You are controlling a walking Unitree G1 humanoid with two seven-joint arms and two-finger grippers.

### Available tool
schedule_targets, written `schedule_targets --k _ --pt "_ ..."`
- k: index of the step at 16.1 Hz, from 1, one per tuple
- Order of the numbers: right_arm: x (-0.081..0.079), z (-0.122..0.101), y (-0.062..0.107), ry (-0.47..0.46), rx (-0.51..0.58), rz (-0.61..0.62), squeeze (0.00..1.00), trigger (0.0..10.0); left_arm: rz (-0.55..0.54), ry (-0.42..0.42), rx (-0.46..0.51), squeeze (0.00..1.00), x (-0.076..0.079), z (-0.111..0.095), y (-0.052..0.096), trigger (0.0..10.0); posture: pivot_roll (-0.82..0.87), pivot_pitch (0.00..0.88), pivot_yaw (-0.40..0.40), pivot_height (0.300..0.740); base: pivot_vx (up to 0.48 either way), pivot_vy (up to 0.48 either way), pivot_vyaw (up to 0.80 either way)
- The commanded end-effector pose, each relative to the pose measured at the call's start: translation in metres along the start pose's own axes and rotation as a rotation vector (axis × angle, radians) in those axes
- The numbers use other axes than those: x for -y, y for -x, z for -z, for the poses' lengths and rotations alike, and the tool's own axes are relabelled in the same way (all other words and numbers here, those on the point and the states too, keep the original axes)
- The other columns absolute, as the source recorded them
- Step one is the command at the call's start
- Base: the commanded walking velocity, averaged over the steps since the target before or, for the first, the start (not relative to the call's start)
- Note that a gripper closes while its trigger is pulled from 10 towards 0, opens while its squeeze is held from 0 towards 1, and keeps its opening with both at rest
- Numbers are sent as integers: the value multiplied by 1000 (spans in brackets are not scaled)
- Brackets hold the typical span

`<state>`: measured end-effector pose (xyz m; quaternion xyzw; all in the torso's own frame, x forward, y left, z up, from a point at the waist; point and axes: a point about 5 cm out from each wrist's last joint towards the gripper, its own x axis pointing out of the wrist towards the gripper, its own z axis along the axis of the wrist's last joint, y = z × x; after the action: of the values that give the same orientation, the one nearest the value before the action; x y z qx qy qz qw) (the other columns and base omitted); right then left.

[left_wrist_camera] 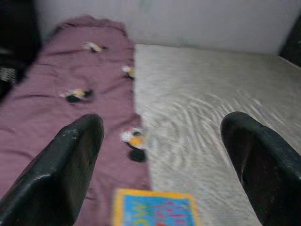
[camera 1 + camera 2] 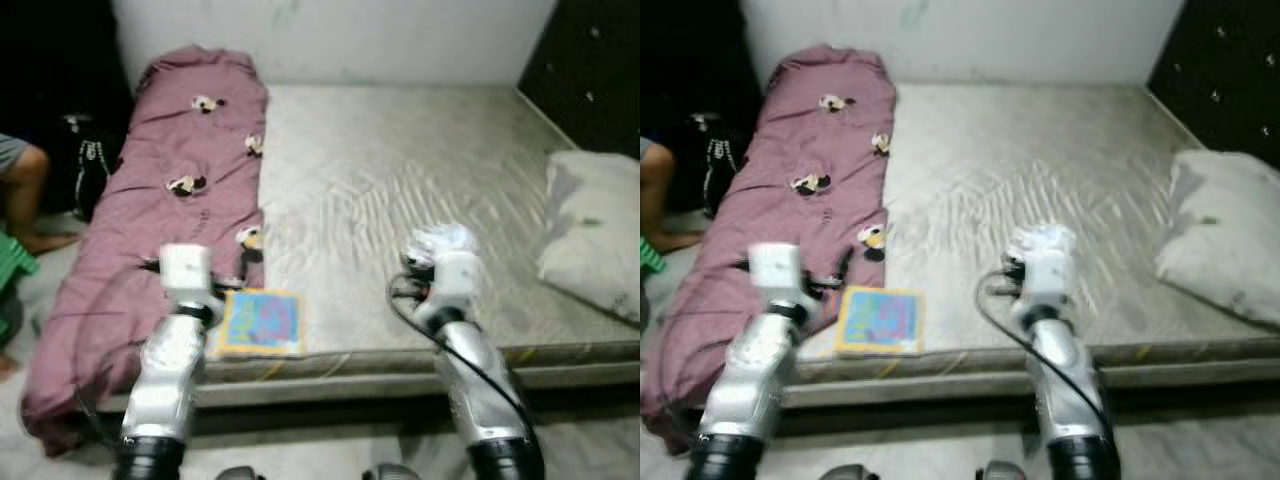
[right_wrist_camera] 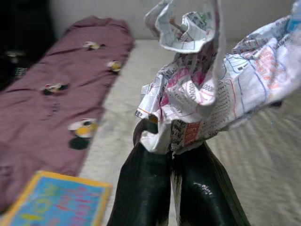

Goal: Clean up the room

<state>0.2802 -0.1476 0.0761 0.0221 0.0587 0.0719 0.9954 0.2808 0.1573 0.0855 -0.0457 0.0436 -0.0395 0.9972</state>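
My right gripper [image 3: 170, 155] is shut on a crumpled printed paper [image 3: 207, 89], held above the front edge of the bare mattress [image 2: 400, 170]. The same paper [image 2: 440, 240] shows as a white wad at the tip of the right arm. My left gripper [image 1: 164, 155] is open, its fingers [image 1: 70, 160] spread wide over the front left of the bed. Just below it lies a colourful book [image 2: 262, 322] with a yellow border, flat on the mattress beside the purple blanket [image 2: 170, 200].
A white pillow [image 2: 595, 230] lies at the bed's right edge. A person's leg [image 2: 25, 195] and a green object [image 2: 12, 262] are at the far left on the floor. A dark bag [image 2: 85, 150] leans by the blanket. A black headboard [image 2: 590, 60] stands at back right.
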Motion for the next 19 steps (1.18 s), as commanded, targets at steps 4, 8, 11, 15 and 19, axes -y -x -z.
schedule_targets --k 4,8,11,15,19 --pt "9 4 2 16 -24 23 0 10000 26 7 -7 0 9 1 0 10000 -48 0 3 740 0 480 0" --pt "4 3 4 52 -14 -5 0 10000 33 6 -6 0 11 1 0 10000 -51 0 2 740 0 480 0" --pt "5 2 4 49 -13 -5 0 10000 41 -3 -12 0 14 3 2 10000 -49 0 1 740 0 479 0" --pt "4 1 3 42 -8 -11 0 10000 34 -15 -3 0 13 1 1 10000 -49 0 -1 740 0 478 0" --pt "4 -5 -1 48 15 -16 0 10000 32 -19 46 0 10 -8 -2 10000 -45 0 -1 740 0 476 0"
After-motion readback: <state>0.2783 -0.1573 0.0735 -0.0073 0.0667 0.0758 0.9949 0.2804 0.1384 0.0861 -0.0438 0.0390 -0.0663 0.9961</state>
